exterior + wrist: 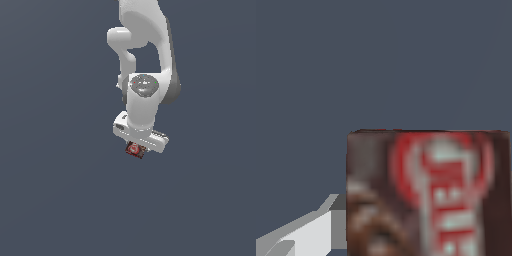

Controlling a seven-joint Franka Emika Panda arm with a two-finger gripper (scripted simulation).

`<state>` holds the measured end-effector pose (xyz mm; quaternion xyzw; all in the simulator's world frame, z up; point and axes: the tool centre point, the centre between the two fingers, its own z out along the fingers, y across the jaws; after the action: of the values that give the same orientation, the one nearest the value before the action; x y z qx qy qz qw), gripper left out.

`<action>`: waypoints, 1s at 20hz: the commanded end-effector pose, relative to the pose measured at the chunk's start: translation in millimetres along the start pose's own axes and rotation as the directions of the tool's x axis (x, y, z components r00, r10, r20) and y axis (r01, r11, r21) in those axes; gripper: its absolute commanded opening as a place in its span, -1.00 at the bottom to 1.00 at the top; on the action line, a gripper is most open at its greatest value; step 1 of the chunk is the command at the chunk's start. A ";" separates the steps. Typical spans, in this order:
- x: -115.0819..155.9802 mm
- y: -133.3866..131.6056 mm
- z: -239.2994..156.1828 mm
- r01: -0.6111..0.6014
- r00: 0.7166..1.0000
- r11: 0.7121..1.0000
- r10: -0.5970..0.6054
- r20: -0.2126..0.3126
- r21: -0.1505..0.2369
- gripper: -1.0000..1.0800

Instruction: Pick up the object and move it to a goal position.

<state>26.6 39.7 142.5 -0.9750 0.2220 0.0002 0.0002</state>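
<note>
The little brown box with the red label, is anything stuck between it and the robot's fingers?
Nothing visible is. The box sits right up against the one finger the wrist view shows, and the gripper is directly over it in the exterior view.

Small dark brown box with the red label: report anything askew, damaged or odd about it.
No damage shows. The small flat dark brown box with a red label sits under the white gripper, turned at a slant in the exterior view. Whether the fingers clamp it cannot be told.

All around there is only a plain, flat backdrop (55,200) of dark grey-blue colour, evenly lit, with no visible walls, furniture or windows.
</note>
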 end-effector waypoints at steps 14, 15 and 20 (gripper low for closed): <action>-65.3 -21.2 -131.5 0.000 1.000 1.000 0.000 -0.001 -0.001 -1.00; -67.7 -22.2 -136.7 0.000 1.000 1.000 0.000 -0.001 -0.001 -1.00; -75.3 -25.7 -154.0 0.000 1.000 1.000 0.000 -0.001 -0.001 -1.00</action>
<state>-28.4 94.0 292.4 -0.9751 0.2218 -0.0009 -0.0001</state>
